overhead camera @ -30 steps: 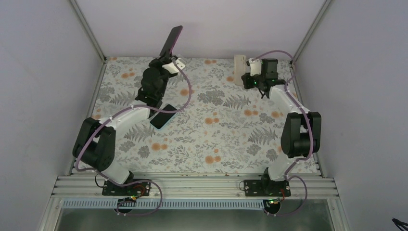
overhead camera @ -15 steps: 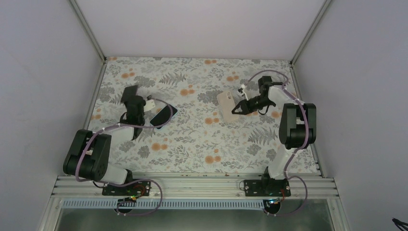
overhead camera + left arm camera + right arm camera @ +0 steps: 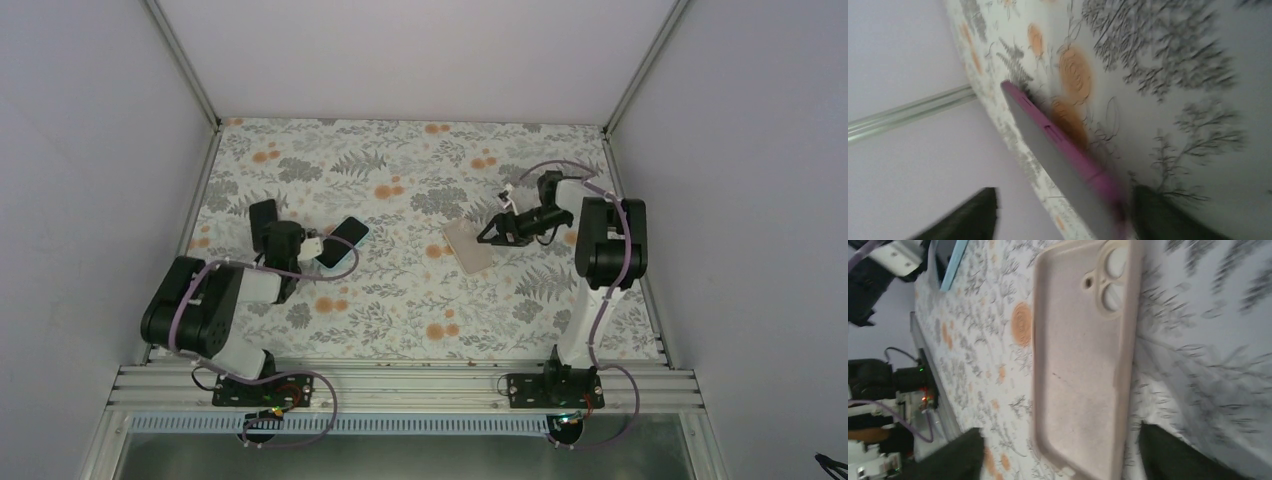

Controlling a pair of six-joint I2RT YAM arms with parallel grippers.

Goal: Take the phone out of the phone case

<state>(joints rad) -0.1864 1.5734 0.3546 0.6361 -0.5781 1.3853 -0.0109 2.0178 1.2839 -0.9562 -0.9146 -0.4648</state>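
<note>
The empty beige phone case (image 3: 468,245) lies inside-up on the flowered table, its camera cutouts at the far end in the right wrist view (image 3: 1083,355). My right gripper (image 3: 493,231) (image 3: 1068,457) is open, its black fingers standing on either side of the case's near end without gripping it. The dark phone (image 3: 262,214) with a pink edge (image 3: 1058,150) sits low at the left of the table, lying flat. My left gripper (image 3: 270,228) (image 3: 1068,220) is open around it, with the phone close to the right finger and a wide gap on the left.
A second dark slab with a light blue rim (image 3: 343,237) (image 3: 950,262) lies on the table just right of the left wrist. Metal frame rails (image 3: 180,60) and grey walls border the table on the left, back and right.
Both arms came down from raised poses to the table. The left lowered the pink-edged phone and opened. The right set the beige case flat and opened.
</note>
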